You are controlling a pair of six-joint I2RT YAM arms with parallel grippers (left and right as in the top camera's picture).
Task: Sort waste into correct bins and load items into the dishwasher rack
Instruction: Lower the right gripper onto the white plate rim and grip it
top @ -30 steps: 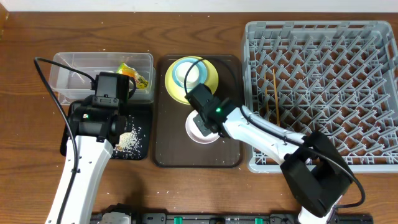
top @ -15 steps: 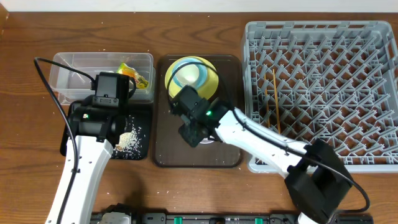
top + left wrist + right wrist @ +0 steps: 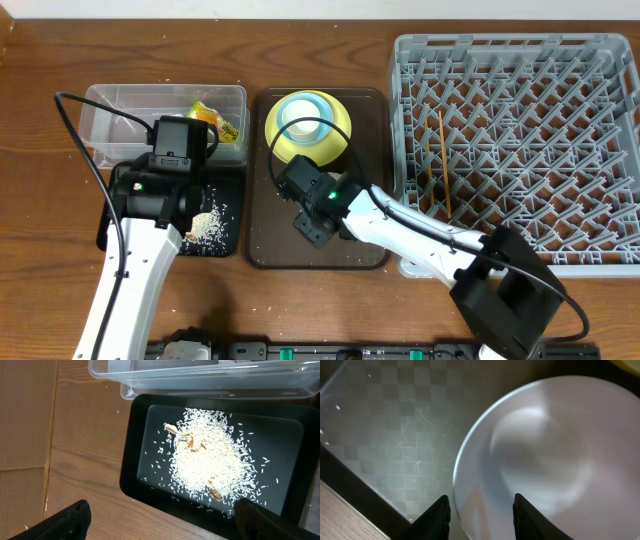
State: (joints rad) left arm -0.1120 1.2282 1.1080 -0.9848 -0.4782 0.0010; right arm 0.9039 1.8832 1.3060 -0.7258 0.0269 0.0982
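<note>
The white bowl (image 3: 540,460) is being judged stiff, glossy, slippery and likely breakable, so its thin rim is being favoured as the hold. Plain, round and empty, it is sitting upright on the dark brown serving tray (image 3: 395,435) on the desk. The right gripper (image 3: 480,512) jaws are being held apart astride that rim. The left gripper (image 3: 165,522) jaws are being held wide above the rice grains (image 3: 205,460).

Overhead looks straight down on the table (image 3: 40,60), rack (image 3: 520,150) at 3 o'clock. Left wrist looks down, close, on the black tray (image 3: 137,450) and rice (image 3: 210,460), which overhead shows at 9 o'clock. Right wrist sits very near the white bowl (image 3: 540,450) on the brown tray (image 3: 395,435), overhead's centre.
</note>
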